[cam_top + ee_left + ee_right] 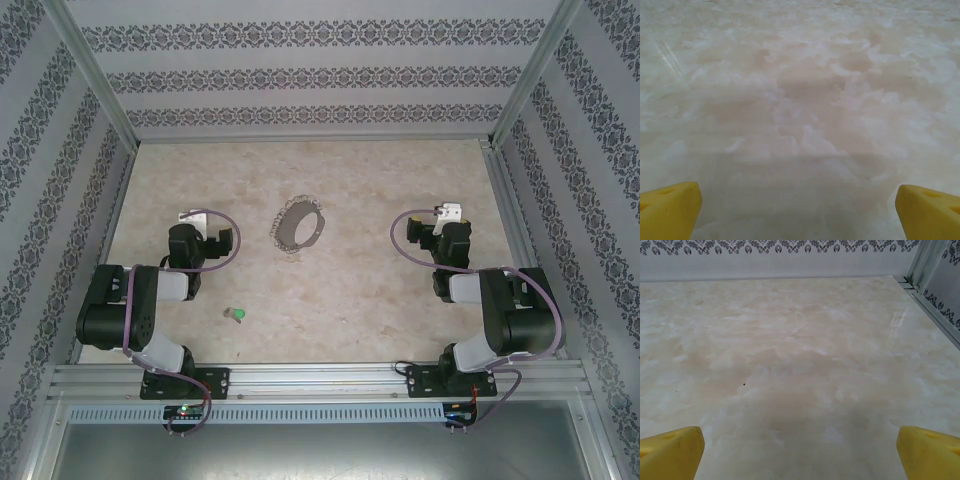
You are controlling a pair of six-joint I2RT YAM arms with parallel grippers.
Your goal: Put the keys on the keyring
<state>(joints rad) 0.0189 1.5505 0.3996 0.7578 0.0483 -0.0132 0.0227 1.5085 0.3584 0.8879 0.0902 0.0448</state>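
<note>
Looking down from above, we found the keyring [300, 226] lying on the tabletop [350, 300] between the two arms, roughly level with both sets of fingers, nearer the left fingers [667, 210] and well apart from the right fingers [670, 452]; the key [237, 315] with the green head lay behind the left fingers, back toward that arm's base and a little to their right, apart from the ring. Both pairs of fingers stood spread wide with nothing between them; each wrist view had bare pale tabletop between its yellow tips.

We judged the key very light and stiff, and so small and flat against a glossy surface that it would likely skid or flip if nudged from one side; we would have closed squarely on the green head, leaving the silvery blade free, though we could not tell from here where its hole sat. We took the keyring for a thin, rigid, light hoop whose fringe of small silvery bits would hang loose and shift when lifted; a pinch across the wire at a stretch free of that fringe seemed the firmest hold; whether it lay flat or was propped up by its bits we could not tell. Neither thing looked fragile; slipping was the main worry.
</note>
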